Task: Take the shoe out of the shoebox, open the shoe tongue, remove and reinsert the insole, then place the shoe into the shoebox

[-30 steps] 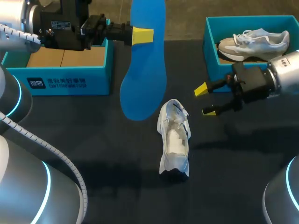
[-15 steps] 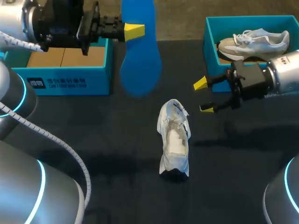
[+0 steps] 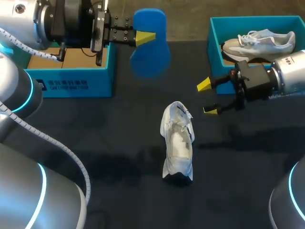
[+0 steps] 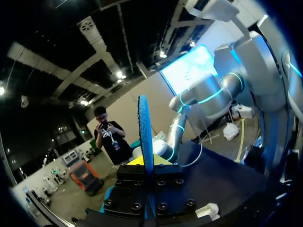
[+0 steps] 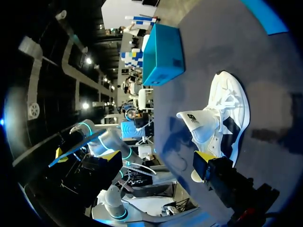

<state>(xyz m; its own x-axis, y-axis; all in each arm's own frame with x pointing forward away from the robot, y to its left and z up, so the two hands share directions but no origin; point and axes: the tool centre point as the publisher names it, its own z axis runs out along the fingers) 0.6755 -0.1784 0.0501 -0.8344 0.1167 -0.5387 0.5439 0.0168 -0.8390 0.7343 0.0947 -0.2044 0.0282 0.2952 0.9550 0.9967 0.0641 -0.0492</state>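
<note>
Shoe (image 3: 177,143) first: the white one stands on its sole in the middle of the dark table (image 3: 95,152), outside both boxes, with its mouth open to the head camera. From the right wrist view the shoe (image 5: 222,118) lies just ahead of that arm's fingers, its tongue standing up from the laces.

The blue insole (image 3: 149,43) is out of the shoe and up in the air, beyond it and just beside the left shoebox (image 3: 71,76). My left gripper (image 3: 145,37) is clamped on the insole. The left wrist view shows the insole (image 4: 145,127) edge-on, rising straight up between the fingers of the left gripper (image 4: 146,161).

My right gripper (image 3: 208,98) hangs to the right of the shoe, near it but not touching. Its yellow tips are spread apart with nothing between them.

Behind that gripper the right shoebox (image 3: 214,47) holds a grey-and-white sneaker (image 3: 259,43) lying on its side. The left shoebox shows a brown cardboard floor.
</note>
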